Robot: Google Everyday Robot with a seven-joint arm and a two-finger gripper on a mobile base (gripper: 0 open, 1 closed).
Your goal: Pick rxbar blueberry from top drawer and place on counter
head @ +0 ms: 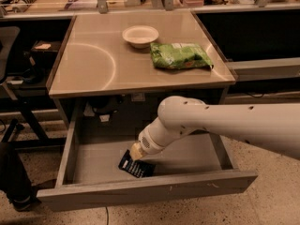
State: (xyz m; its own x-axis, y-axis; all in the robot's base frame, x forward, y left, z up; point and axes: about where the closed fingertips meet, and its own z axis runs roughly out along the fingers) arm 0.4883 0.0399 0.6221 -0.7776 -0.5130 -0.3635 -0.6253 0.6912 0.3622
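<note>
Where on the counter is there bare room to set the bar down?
On the counter, the left half, from its left edge to the bowl, is bare. The right side holds the chip bag. The gripper is down in the top drawer at the rxbar blueberry.
</note>
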